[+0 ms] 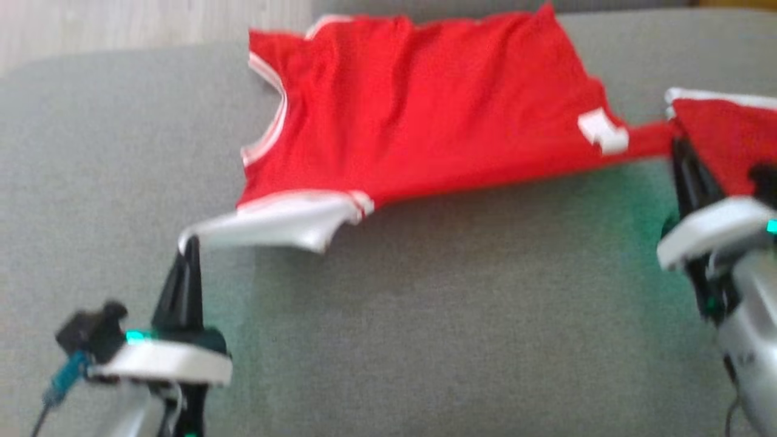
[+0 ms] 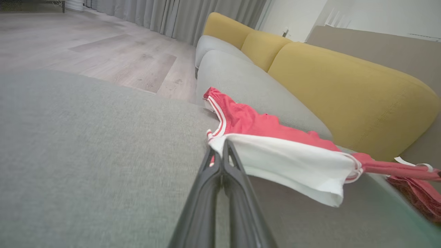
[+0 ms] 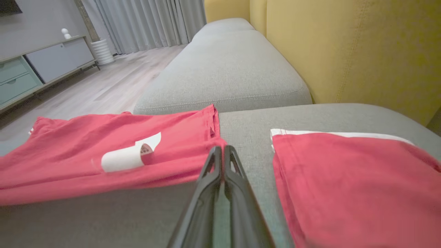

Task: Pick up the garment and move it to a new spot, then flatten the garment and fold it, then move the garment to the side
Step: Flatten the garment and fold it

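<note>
The left gripper (image 1: 191,246), lower left, and right gripper (image 1: 680,152), right edge, pinch the taut garment (image 1: 425,109); tension could slip its thin corners.

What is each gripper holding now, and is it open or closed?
Left gripper: closed on the white edge of the red jersey.
Right gripper: closed on a red corner of the same jersey.

Thin red cloth garment (image 1: 425,109) was slightly sheeny and wrinkled, with white trim. Grey sofa seat (image 1: 455,315) was coarse matt weave. Yellow backrest (image 2: 344,93) at 2 o'clock was matt fabric. Pale floor (image 2: 103,51) at 11 o'clock looked like satin wood. The left gripper (image 1: 191,246) jaws were dark smooth plastic.
</note>
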Controlling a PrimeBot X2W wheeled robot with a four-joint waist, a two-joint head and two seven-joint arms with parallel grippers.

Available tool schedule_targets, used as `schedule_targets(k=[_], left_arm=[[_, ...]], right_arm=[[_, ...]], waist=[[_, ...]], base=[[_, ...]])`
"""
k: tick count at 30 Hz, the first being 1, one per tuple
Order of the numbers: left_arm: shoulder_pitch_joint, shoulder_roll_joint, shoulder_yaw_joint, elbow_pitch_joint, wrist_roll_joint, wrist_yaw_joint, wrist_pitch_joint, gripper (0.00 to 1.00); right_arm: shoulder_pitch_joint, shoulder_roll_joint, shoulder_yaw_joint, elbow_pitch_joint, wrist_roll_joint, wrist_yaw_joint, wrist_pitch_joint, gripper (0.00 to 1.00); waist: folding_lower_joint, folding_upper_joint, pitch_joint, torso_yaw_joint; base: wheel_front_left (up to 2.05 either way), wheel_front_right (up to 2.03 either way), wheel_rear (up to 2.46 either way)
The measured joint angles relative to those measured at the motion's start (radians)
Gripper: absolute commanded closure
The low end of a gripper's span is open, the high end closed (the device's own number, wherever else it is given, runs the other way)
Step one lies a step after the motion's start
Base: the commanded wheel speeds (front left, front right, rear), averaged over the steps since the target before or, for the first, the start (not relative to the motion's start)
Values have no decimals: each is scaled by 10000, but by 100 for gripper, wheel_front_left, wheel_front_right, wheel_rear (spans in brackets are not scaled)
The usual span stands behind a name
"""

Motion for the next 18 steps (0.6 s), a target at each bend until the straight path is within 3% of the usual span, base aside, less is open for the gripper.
schedule_targets(k=[12,18], left_arm=[[3007,-213,8,-1902,-604,1212,512,100],[3664,-132,54,-2744,-903,1563,999,100]], right_arm=[[4155,-94,-1547,-2930,-336,0,579,100],[5697,416,-2777,-4704,-1070,0,1542,100]], waist=[[3,0,-1333,-98],[3,0,-1607,-147]], base=[[0,0,0],[0,0,0]])
